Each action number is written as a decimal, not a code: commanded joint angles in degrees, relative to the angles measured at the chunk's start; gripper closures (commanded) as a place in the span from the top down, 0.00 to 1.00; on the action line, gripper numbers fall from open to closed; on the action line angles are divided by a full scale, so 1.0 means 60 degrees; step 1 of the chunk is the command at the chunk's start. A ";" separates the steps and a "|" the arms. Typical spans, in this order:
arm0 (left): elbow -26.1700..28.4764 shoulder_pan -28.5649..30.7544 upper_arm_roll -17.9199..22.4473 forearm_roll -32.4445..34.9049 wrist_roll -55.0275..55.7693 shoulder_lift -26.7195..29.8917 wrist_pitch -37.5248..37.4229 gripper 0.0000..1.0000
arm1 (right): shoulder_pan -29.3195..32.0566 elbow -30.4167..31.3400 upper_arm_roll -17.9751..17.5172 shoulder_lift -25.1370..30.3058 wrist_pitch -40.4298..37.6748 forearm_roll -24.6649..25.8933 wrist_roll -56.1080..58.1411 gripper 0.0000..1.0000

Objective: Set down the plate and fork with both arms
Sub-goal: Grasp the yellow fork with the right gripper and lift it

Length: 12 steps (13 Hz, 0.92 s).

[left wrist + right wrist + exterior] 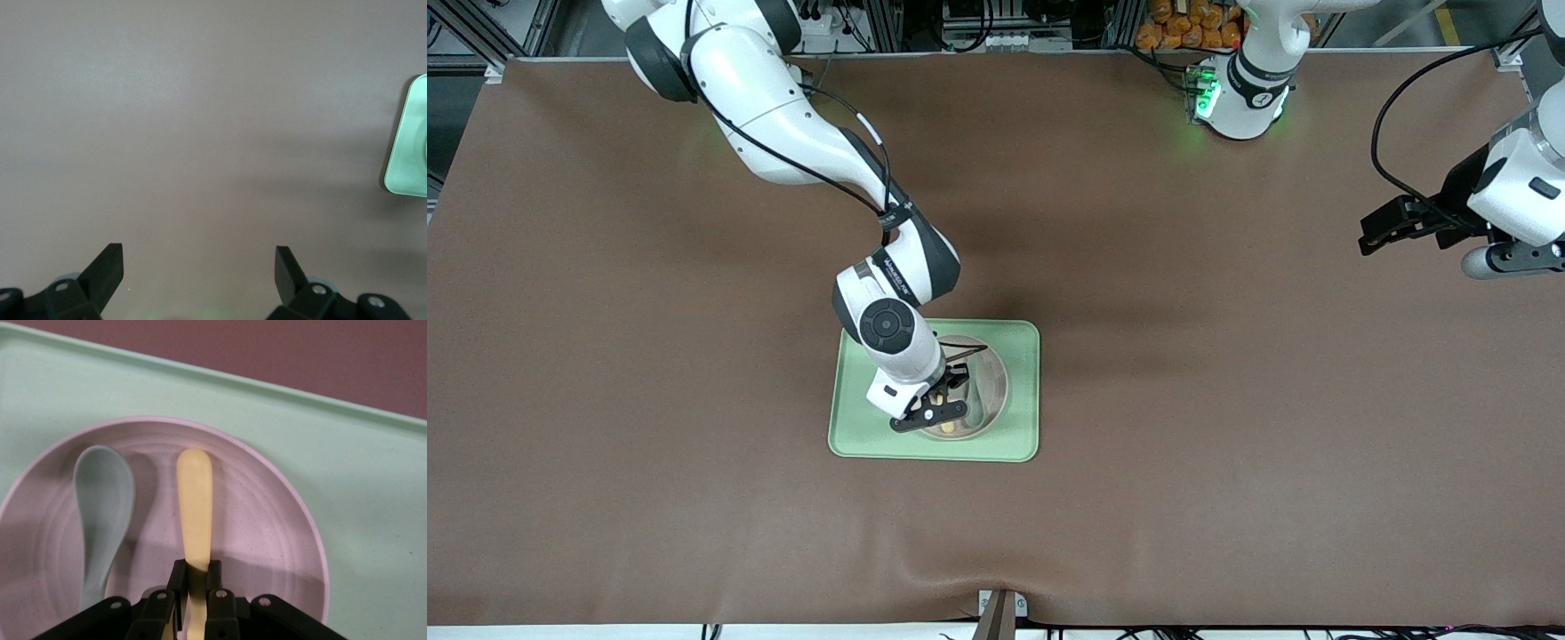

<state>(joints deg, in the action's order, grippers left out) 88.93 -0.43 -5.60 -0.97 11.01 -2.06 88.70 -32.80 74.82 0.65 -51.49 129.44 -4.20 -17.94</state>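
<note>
- Right wrist view: the right gripper (195, 577) has its black fingers (177, 577) closed narrowly on the small pale-yellow plastic fork (194, 507), gripping it partway along so the rounded end of the handle points away from the camera.
- The fork is over the round off-white shallow plate (267, 527); whether it touches the plate cannot be told.
- A grey-green spoon (101, 513) lies in the plate beside the fork, roughly parallel to it and apart from it.
- The plate sits on the rectangular light-green tray (360, 480), which rests on the brown counter (1227, 400) near its middle.
- Front view: the right arm reaches from its base down over the tray (1023, 391), with the right gripper (934, 413) low over the plate (996, 387).
- The left gripper (1371, 233) waits above the counter at the left arm's end, well apart from the tray.
- Left wrist view: the left gripper (199, 263) has its fingers (107, 263) spread wide and holding nothing, with bare counter (200, 133) below and a corner of the tray (407, 147) at the edge.
</note>
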 commanded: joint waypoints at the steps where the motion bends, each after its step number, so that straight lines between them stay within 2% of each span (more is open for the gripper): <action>1: 0.0208 0.0043 -0.0048 0.0147 -0.0137 0.0212 0.0085 1.00 | 0.0120 -0.0646 -0.0021 0.0013 -0.0769 -0.0061 -0.0436 0.00; 3: 0.0208 0.0043 -0.0048 0.0147 -0.0137 0.0212 0.0085 1.00 | 0.0542 -0.1028 -0.0094 0.0071 -0.1502 -0.0498 -0.0423 0.00; 5: 0.0208 0.0043 -0.0048 0.0147 -0.0137 0.0212 0.0085 1.00 | 0.1026 -0.1045 -0.0094 0.0188 -0.1855 -0.0764 -0.0291 0.00; 7: 0.0208 0.0043 -0.0048 0.0162 -0.0137 0.0198 0.0085 1.00 | 0.1466 -0.0855 -0.0094 0.0378 -0.1988 -0.1012 0.0642 0.00; 10: 0.0208 0.0043 -0.0048 0.0147 -0.0137 0.0197 0.0085 1.00 | 0.2067 -0.0212 -0.0094 0.0641 -0.2091 -0.1160 0.1086 0.00; 12: 0.0208 0.0043 -0.0048 0.0162 -0.0137 0.0197 0.0085 1.00 | 0.2142 0.0723 -0.0080 0.1109 -0.1800 -0.1160 0.1159 0.00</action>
<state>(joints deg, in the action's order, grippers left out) 89.04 -0.43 -5.60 -0.97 11.01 -2.06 88.70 -20.55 71.39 0.98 -49.84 116.97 -10.06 -12.08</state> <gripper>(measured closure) 0.000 0.846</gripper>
